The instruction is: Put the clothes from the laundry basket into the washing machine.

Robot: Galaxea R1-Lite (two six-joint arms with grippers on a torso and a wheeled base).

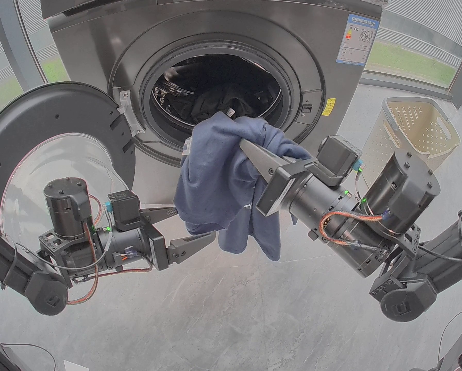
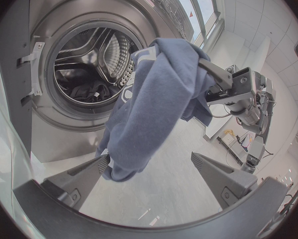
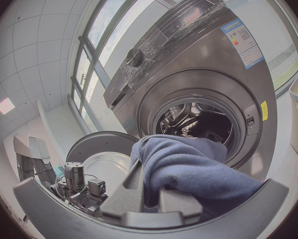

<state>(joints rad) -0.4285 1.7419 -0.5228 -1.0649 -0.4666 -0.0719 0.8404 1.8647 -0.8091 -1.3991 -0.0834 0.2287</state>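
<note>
The right tool (image 1: 236,130) clamps the soft, lightweight blue sweatshirt (image 1: 215,176) by a bunched fold at 6 o'clock of the washing machine (image 1: 303,42) opening, hem drooping beside the wide-spread, empty left tool (image 1: 195,225).

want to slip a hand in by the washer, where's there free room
Free: floor below the sweater, before the washer; the drum's upper half, above the dark clothes. Crowded: the sweater in the right gripper hangs across the mouth's lower edge, the open left gripper by its hem.
</note>
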